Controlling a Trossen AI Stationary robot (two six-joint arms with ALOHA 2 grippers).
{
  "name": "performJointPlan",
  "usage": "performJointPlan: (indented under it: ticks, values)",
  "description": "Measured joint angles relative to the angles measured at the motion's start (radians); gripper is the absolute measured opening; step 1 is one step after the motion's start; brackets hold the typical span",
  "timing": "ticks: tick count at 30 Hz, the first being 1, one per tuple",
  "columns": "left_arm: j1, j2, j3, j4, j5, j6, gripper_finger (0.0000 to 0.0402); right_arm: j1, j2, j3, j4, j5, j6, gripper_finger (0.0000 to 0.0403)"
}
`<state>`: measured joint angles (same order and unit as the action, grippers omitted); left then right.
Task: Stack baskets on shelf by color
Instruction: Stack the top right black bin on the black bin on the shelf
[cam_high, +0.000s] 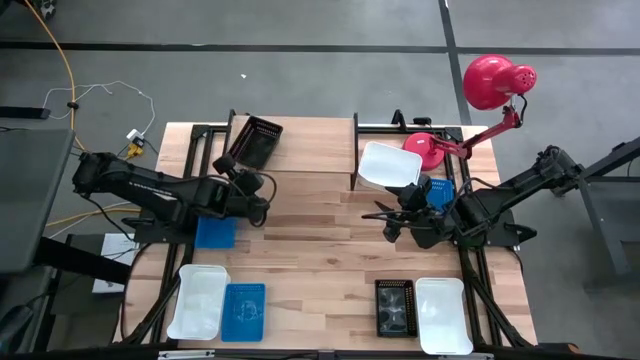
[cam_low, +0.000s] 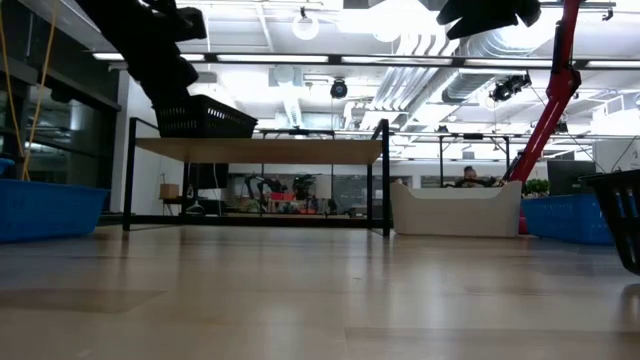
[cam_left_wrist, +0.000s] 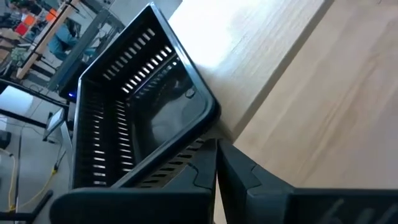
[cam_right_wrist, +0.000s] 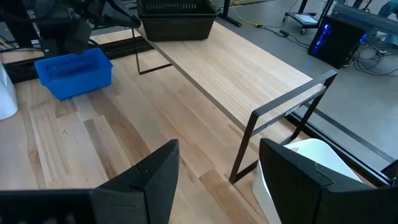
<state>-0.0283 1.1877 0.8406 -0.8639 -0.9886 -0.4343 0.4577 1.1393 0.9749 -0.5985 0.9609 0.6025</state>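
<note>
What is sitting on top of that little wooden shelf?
Only a black basket at the left end of the shelf, right by the left end effector. Its inside looks empty.

Even, bright overhead light fills the scene. In the low view, ceiling lamps (cam_low: 305, 25) blow out to white glare and the near surface (cam_low: 320, 300) blurs. A pale sheen washes the shelf (cam_left_wrist: 217, 31) in the left wrist view; shadows stay soft.

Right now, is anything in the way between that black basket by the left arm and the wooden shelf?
Nothing visible. The left gripper is shut beside the black basket, which already sits at the left end of the shelf, and the board beside it is bare.
</note>
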Motion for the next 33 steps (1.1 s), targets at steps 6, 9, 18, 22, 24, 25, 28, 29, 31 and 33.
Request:
performJointPlan:
  ticks: [6, 9, 18, 22, 24, 25, 28, 29, 31, 33]
  values:
    - [0.022, 0.000, 0.000, 0.045, 0.009, 0.049, 0.0000, 0.000, 0.000, 0.000, -0.004, 0.000, 0.000, 0.0208]
    - [0.030, 0.000, 0.000, 0.107, 0.009, 0.098, 0.0000, 0.000, 0.000, 0.000, -0.004, 0.001, 0.000, 0.0208]
    - [0.073, 0.000, 0.000, 0.307, 0.072, 0.275, 0.0000, 0.000, 0.000, 0.000, -0.004, 0.001, 0.000, 0.0208]
    - [0.086, 0.000, 0.000, 0.398, 0.115, 0.357, 0.0000, 0.000, 0.000, 0.000, -0.004, 0.001, 0.000, 0.0208]
    - [0.087, -0.005, 0.006, 0.452, 0.205, 0.383, 0.0000, 0.000, 0.000, 0.000, -0.004, 0.001, 0.000, 0.0208]
    - [0.086, -0.012, 0.019, 0.464, 0.251, 0.386, 0.0000, 0.000, 0.000, 0.000, -0.004, 0.001, 0.000, 0.0208]
    - [0.085, -0.015, 0.089, 0.502, 0.336, 0.415, 0.0000, 0.000, 0.000, 0.000, -0.004, 0.004, 0.000, 0.0208]
    - [0.085, -0.015, 0.116, 0.501, 0.348, 0.446, 0.0000, 0.000, 0.000, 0.000, -0.004, 0.010, 0.000, 0.0208]
    - [0.097, -0.012, 0.182, 0.507, 0.360, 0.521, 0.0000, 0.000, 0.000, 0.000, -0.004, 0.017, 0.000, 0.0208]
    - [0.145, 0.012, 0.271, 0.495, 0.417, 0.578, 0.0000, 0.000, 0.000, 0.000, -0.004, 0.031, 0.001, 0.0208]
